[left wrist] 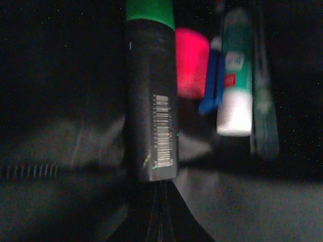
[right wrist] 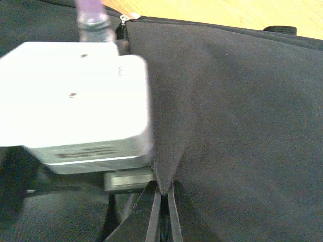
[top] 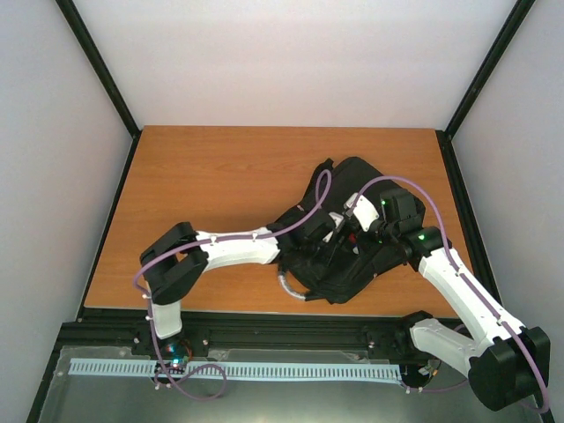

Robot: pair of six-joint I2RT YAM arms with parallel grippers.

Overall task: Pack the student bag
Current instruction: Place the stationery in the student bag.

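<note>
The large black fabric student bag point(top: 352, 280) lies towards four o'clock on the brown wooden table point(top: 220, 176). Its fabric is pinched by the closed right gripper point(right wrist: 164, 194) and should be held taut so the mouth gapes. The left gripper point(left wrist: 161, 194) is closed, apparently on nothing. The black green-capped marker point(left wrist: 151, 101) inside is shown only by the left wrist view.

A green-capped black marker point(left wrist: 151, 116), a glue stick point(left wrist: 235, 75) and a teal pen point(left wrist: 265, 116) crowd the pocket of the student bag point(top: 357, 172). A white wrist housing point(right wrist: 75, 101) blocks its mouth; the bench point(top: 211, 176) leftward lies open.
</note>
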